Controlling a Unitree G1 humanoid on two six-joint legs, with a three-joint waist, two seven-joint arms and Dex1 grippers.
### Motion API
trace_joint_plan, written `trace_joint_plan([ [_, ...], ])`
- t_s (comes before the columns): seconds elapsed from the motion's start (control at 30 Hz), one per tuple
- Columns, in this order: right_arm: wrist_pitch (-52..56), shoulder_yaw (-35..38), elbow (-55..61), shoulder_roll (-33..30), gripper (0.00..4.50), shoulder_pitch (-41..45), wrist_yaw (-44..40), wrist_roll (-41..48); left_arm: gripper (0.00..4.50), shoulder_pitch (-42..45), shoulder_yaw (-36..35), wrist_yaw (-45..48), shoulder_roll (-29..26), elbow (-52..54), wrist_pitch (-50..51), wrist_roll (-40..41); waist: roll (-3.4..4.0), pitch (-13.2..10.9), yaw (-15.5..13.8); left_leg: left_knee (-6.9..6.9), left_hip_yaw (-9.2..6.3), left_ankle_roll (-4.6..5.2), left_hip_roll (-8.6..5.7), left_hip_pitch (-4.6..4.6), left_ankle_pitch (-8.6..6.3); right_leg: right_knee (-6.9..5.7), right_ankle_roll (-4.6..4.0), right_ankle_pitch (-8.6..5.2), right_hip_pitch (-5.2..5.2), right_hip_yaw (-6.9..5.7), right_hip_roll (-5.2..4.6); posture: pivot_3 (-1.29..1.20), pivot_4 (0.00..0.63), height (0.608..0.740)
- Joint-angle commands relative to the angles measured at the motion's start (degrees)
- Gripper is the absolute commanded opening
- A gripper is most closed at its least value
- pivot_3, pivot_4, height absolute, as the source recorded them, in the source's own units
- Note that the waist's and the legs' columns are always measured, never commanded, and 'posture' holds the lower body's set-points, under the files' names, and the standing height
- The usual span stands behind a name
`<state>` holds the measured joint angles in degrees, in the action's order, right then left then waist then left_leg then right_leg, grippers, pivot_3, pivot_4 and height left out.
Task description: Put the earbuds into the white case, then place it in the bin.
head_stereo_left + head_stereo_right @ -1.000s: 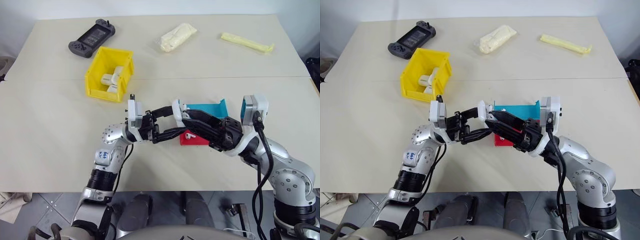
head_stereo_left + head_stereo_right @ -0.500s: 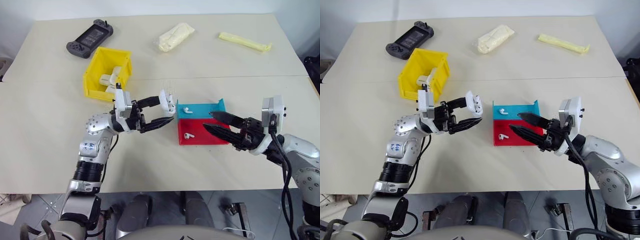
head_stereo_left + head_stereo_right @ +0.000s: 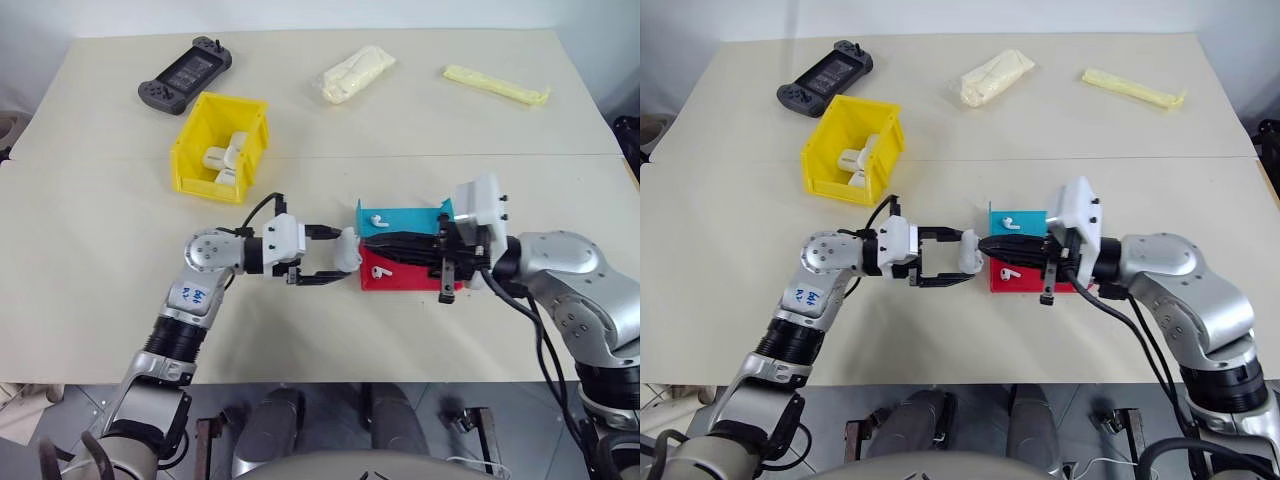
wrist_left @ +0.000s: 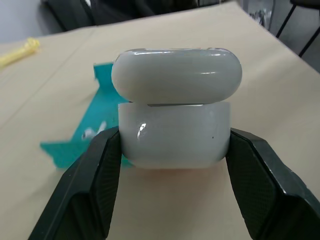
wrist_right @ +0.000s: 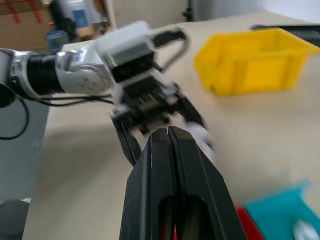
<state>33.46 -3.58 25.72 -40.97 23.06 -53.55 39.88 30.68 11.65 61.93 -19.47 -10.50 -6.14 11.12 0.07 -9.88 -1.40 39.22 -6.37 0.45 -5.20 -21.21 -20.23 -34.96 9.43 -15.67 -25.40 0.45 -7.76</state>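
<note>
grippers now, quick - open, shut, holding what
left gripper: shut on the white case.
right gripper: shut, nothing visibly held.

A glossy white plastic case [image 4: 175,120], smooth enough to carry bright highlights, sits between matt black fingers [image 4: 87,190] of faintly grainy plastic, above a matt beige table [image 3: 100,250]. Two glossy white earbuds [image 3: 378,219] lie in smooth plastic trays, one cyan [image 3: 410,218] and one red [image 3: 400,280], while the yellow bin [image 3: 200,130] shows the soft sheen of moulded plastic. Further back lie a dark matt plastic game controller [image 3: 185,75] and two pale items in crinkled clear wrapping [image 3: 355,73]
</note>
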Motion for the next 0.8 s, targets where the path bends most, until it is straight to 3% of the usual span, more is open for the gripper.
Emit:
trace_joint_plan([
  [0.03, -1.0, -2.8, 0.2, 1.1, 0.04, 1.3, -0.3, -3.1, 2.76, 0.6, 0.6, -1.6, 1.2, 1.3, 0.0, -0.4, 0.00, 0.0, 0.0, 0.00, 0.00, 0.00, 0.00, 0.00, 0.00, 0.00, 0.00, 0.00, 0.00, 0.00, -0.02, 0.00, 0.150, 0.740],
  [0.27, 0.3, -1.4, -1.0, -0.3, 0.04, -0.2, 0.4, -6.2, 2.76, -0.7, 0.4, -1.3, 0.7, 3.0, 0.5, 0.4, 0.00, 0.0, 0.0, 0.00, 0.00, 0.00, -0.01, 0.00, 0.00, -0.01, 0.00, 0.00, -0.01, 0.00, 0.01, 0.00, 0.150, 0.740],
  [0.6, -2.6, 11.7, -1.0, -3.2, 0.04, -13.9, -1.1, -3.7, 2.76, -6.4, -4.6, 1.4, -0.7, 9.3, 2.4, 9.6, -0.01, 0.0, 0.1, -0.01, 0.01, 0.03, 0.02, -0.01, 0.00, -0.02, 0.00, 0.00, -0.01, 0.01, -0.04, 0.00, 0.150, 0.740],
  [0.8, -5.7, 19.8, 0.1, -2.4, 0.20, -20.9, -2.3, -0.7, 2.76, -15.3, -12.9, -2.1, -3.4, 16.0, 5.1, 15.9, 0.00, 0.0, 0.1, -0.02, 0.06, 0.01, 0.10, 0.05, 0.00, -0.04, 0.00, 0.00, -0.01, 0.05, 0.02, 0.00, 0.150, 0.740],
])
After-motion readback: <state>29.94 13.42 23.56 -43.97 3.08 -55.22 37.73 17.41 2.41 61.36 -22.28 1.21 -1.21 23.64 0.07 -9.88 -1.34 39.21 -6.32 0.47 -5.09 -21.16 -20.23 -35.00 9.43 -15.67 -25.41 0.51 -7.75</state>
